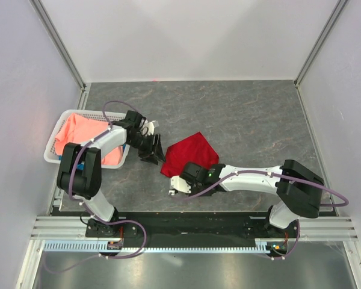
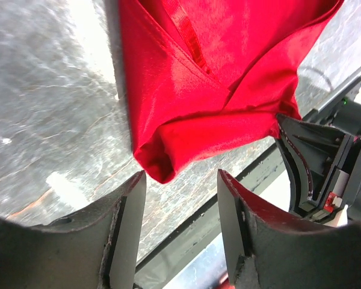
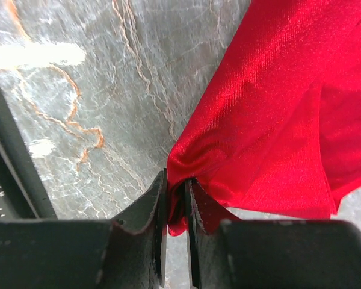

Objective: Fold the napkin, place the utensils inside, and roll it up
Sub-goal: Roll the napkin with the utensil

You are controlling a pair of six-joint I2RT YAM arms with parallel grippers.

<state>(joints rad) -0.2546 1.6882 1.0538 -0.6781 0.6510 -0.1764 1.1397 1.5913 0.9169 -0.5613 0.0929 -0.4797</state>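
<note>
The deep red napkin [image 1: 192, 152] lies crumpled on the grey table, between the two arms. My right gripper [image 3: 177, 188] is shut on a bunched edge of the napkin [image 3: 271, 114] at its near corner, and it shows in the top view [image 1: 175, 178]. My left gripper [image 2: 180, 177] is open, and a folded corner of the napkin [image 2: 198, 90] hangs just ahead of its fingertips without being pinched. In the top view the left gripper [image 1: 155, 152] sits at the napkin's left edge. The spoon is out of view.
A white basket [image 1: 53, 147] holding a salmon-pink cloth [image 1: 78, 132] stands at the left edge, beside the left arm. The right gripper's fingers [image 2: 310, 162] show at the right of the left wrist view. The black base rail [image 1: 186, 220] runs along the near edge.
</note>
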